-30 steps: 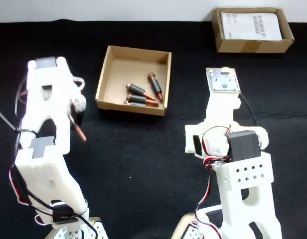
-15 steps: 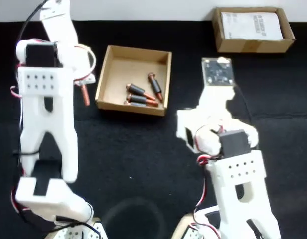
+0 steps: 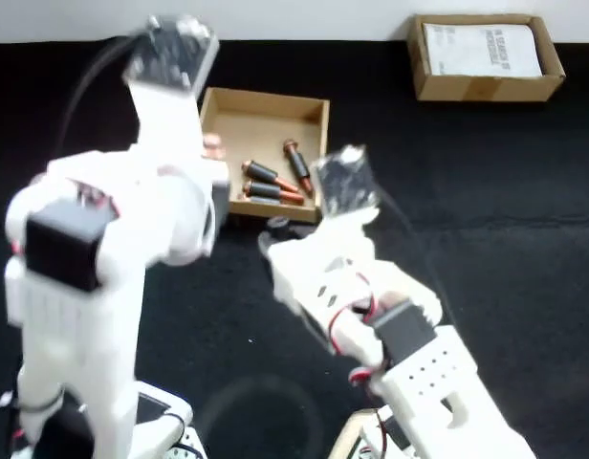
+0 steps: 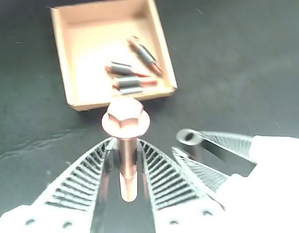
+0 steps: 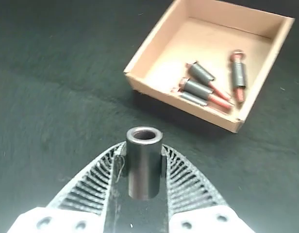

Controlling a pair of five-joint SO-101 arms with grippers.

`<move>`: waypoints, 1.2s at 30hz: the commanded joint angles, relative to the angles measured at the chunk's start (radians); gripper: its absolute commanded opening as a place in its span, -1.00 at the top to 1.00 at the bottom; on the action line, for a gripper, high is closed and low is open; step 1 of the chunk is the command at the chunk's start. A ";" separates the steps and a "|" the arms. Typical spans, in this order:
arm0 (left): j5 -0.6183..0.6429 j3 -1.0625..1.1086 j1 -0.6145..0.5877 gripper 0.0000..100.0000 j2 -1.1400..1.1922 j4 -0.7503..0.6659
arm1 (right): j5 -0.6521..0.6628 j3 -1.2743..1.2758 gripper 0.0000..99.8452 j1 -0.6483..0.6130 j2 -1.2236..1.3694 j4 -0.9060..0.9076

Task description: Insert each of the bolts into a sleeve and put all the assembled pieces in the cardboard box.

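Observation:
My left gripper is shut on a copper bolt, gripping the shaft with the hex head standing out past the fingertips. My right gripper is shut on a dark grey sleeve, its open bore facing outward. In the left wrist view that sleeve hangs close beside the bolt, apart from it. Both hover over the black table just in front of the cardboard box. Four assembled pieces lie in the box. From above, the bolt head shows by the box's left wall.
A second cardboard box holding a printed sheet stands at the far right of the table. The left arm rises tall over the table's left side, and the right arm slants across the middle. Black table surface lies to the right.
Both arms have swung toward the box front. The left arm carried the bolt rightward to the box's left edge; the right arm turned left, bringing the sleeve near the bolt.

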 commanded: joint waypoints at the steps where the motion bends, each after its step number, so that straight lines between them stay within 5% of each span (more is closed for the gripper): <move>1: -0.003 0.160 0.042 0.98 -0.165 -0.107 | 0.040 0.102 0.98 -0.030 -0.108 -0.091; 13: -0.002 0.762 0.143 0.98 -0.556 -0.747 | 0.077 0.317 0.98 -0.027 -0.159 -0.394; 26: 0.002 0.858 0.228 0.98 -0.608 -0.790 | 0.077 0.378 0.98 -0.025 -0.165 -0.547; 36: 0.002 1.040 0.025 0.98 -0.608 -0.979 | 0.078 0.380 0.99 -0.031 -0.297 -0.415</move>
